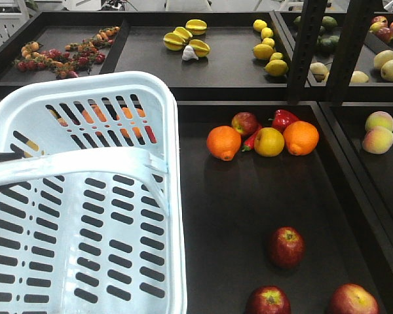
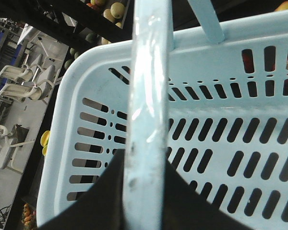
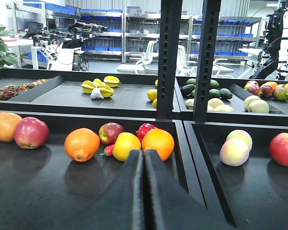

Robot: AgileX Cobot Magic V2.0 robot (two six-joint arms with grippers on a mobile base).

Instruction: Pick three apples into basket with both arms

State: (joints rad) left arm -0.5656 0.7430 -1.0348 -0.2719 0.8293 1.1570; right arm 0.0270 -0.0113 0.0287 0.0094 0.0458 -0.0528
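Three dark red apples with faint yellowish streaks lie on the bare floor of the black tray [image 1: 236, 196], to the right of the basket and well apart from it. The farther apple [image 1: 286, 246] sits alone. The near middle apple [image 1: 268, 301] shows its stem dimple, and the near right apple [image 1: 352, 301] is cut off by the frame edge. All three are outside the basket [image 1: 85, 85], which is pale blue-white plastic with slotted walls and bottom. Its flat handle [image 2: 146, 96] runs across the opening. My left gripper [image 2: 144, 160] has its black fingers [image 2: 110, 201] clamped on either side of that handle. My right gripper [image 3: 143, 153] holds nothing; its fingers [image 3: 132, 187] are pressed together with only a thin seam between them. A cluster sits at the far end of the same tray: two oranges [image 1: 223, 142], a yellow fruit [image 1: 269, 142], a smaller red apple [image 1: 244, 122] and two red peppers [image 1: 283, 119]. The bins behind hold starfruit [image 1: 187, 39] and lemons [image 1: 268, 46]. The bin to the right holds two peaches [image 1: 378, 131].
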